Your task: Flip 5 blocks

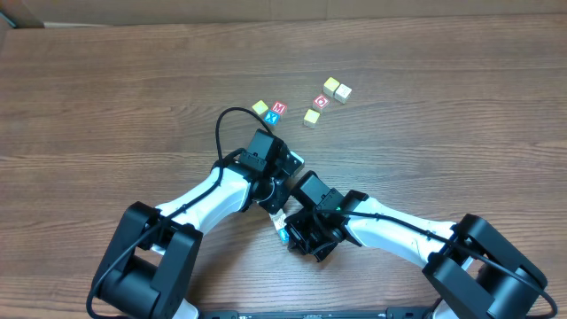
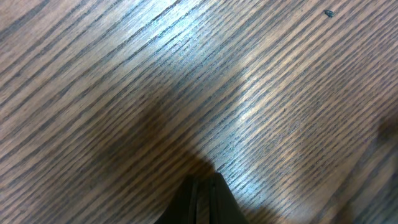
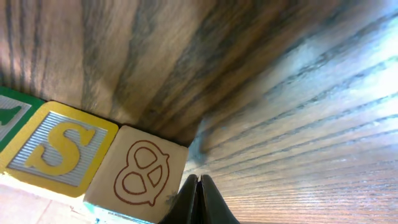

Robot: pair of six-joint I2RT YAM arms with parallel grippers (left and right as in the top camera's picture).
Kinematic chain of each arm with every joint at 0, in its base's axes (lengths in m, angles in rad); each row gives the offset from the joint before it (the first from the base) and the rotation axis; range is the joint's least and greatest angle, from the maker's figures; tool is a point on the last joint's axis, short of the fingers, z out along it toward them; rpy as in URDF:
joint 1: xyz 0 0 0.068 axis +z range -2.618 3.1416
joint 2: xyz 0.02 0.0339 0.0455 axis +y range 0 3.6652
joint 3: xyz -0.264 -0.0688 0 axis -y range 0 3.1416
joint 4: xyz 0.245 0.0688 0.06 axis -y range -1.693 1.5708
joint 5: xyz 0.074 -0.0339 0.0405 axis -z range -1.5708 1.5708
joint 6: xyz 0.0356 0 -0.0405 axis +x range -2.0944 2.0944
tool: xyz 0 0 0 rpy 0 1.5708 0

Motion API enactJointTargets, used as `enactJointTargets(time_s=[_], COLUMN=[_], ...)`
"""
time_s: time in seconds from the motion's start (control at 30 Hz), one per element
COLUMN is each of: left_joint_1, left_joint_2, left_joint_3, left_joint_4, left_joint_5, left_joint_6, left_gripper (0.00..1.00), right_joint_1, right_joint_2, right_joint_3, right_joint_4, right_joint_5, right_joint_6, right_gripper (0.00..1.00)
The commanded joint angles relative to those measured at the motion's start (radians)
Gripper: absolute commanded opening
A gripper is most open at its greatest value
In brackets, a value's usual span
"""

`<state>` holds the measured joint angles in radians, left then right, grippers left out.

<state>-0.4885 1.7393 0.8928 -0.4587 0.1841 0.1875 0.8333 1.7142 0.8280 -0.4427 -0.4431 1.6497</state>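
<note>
On the brown wood-grain table [image 1: 106,89], both my arms are folded in near the front edge, wrists side by side at centre.

Left pincer [image 2: 200,190]: fingers pressed together, nothing between them, tip low over bare wood. No block in its camera.

Loose scatter of small wooden letter blocks beyond my wrists, well apart from either pincer. Left to right from overhead:
- lime-yellow cube [image 1: 260,108]
- blue-faced cube [image 1: 273,117], touching the red M cube [image 1: 278,107] just behind it
- pale yellow cube [image 1: 311,117]
- red-ringed white cube [image 1: 322,101]
- yellow cube [image 1: 331,86] and cream cube [image 1: 343,93], side by side and touching

That makes 7 in the scatter.

Right pincer [image 3: 198,188]: pinched tight too, empty. Its camera shows 3 more blocks in a touching row:
- green-faced cube [image 3: 11,118], cut off at the frame edge
- yellow S cube [image 3: 59,149]
- cream pretzel-drawing cube [image 3: 140,171]

The pretzel-drawing cube sits just beside my fingertips; contact I cannot confirm. From overhead this row shows only partly, between my pincers.

Progress, my reading: nothing gripped, no cube tilted or mid-turn. Faces alone do not tell me which blocks have been turned, so I cannot count any of the 5 flips as done. Likeliest candidate now is the pretzel-drawing cube; the right pincer would have to open first.
</note>
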Motion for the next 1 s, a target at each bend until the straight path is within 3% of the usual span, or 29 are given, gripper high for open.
enactJointTargets(time_s=[0.0, 0.97], left_joint_1=[-0.016, -0.016], left_joint_2=[0.073, 0.074], left_joint_3=[-0.054, -0.054], left_joint_4=[-0.022, -0.011], left_joint_5=[0.045, 0.045], left_joint_6=[0.015, 0.019], left_gripper=[0.04, 0.04], right_joint_1=[0.002, 0.031], right_joint_2=[-0.003, -0.003], right_joint_3=[0.013, 0.013], right_joint_4=[0.038, 0.057], right_joint_5=[0.080, 0.159], right_joint_6=[0.009, 0.053], right_gripper=[0.04, 0.04])
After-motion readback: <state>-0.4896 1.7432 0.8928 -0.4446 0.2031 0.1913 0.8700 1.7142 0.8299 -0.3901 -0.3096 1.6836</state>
